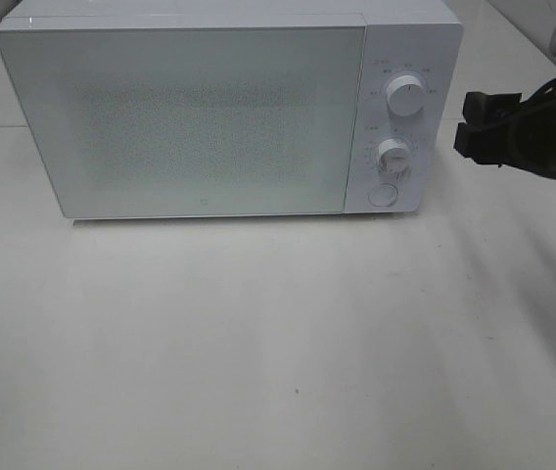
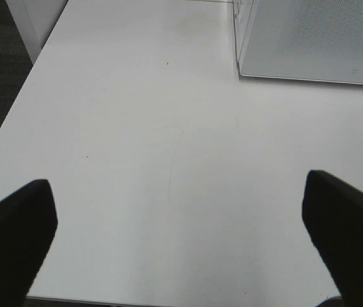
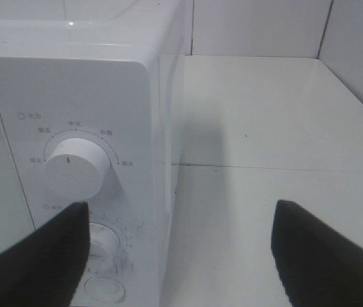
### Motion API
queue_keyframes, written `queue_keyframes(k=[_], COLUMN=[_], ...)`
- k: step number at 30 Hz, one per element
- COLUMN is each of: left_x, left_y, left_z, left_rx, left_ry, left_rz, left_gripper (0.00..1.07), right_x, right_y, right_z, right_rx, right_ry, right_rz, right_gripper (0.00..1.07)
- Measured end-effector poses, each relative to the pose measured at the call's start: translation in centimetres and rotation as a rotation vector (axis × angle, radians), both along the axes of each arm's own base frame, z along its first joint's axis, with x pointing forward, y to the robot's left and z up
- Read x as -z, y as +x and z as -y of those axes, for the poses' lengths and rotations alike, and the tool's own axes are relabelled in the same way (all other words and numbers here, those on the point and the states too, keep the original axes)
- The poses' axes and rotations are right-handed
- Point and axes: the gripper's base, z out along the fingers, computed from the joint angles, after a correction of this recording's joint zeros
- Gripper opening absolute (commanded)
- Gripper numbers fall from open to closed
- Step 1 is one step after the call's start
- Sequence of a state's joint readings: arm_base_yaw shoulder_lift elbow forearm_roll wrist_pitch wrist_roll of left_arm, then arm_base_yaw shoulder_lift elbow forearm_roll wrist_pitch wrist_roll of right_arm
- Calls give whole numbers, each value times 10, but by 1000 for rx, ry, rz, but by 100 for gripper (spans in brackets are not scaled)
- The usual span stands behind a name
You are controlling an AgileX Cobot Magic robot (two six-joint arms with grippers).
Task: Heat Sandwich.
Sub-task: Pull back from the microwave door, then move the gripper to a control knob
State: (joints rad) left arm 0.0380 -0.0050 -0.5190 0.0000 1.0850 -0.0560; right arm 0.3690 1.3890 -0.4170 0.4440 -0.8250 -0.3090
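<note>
One microwave point(image 1: 190, 117) stands at the back of the counter point(image 1: 258, 343) with its door shut flush. That fits a stage where loading is over and the controls are the business in hand. The sandwich shows in none of the three views. It may sit behind the speckled door panel, but the panel gives nothing away, so I cannot tell. The control strip carries two round knobs, an upper knob point(image 1: 406, 97) and a lower knob point(image 1: 393, 154), with one round button point(image 1: 383, 194) beneath them. The right hand point(image 1: 474, 122) hovers just off the microwave's right side, level with the knobs and touching neither. Its fingers are spread apart and hold nothing. In its wrist view one finger lies in front of the lower knob and the other out past the cabinet's side. I judge it is placed there to reach a knob and set the heating. The left hand point(image 2: 176, 182) hangs over bare counter, well clear of the door's corner. Its fingers are also wide apart and empty, seemingly parked out of the way. That makes two hands, and nothing else rests on the counter in view.
</note>
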Motion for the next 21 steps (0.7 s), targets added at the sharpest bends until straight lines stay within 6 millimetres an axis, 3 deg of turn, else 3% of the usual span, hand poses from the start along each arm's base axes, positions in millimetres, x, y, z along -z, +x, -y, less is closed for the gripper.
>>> queue_keyframes(k=[7, 14, 21], left_x=[0, 0, 0], left_y=[0, 0, 0], left_z=[0, 0, 0], left_rx=[0, 0, 0], left_ry=[0, 0, 0], left_rz=[0, 0, 0], left_gripper=[101, 100, 100], right_x=[16, 24, 44], right_y=[-5, -7, -7], right_z=[-16, -34, -49], right_rx=[83, 58, 30], right_ry=[48, 17, -50], right_rz=[-49, -2, 3], right_gripper=[75, 75, 75])
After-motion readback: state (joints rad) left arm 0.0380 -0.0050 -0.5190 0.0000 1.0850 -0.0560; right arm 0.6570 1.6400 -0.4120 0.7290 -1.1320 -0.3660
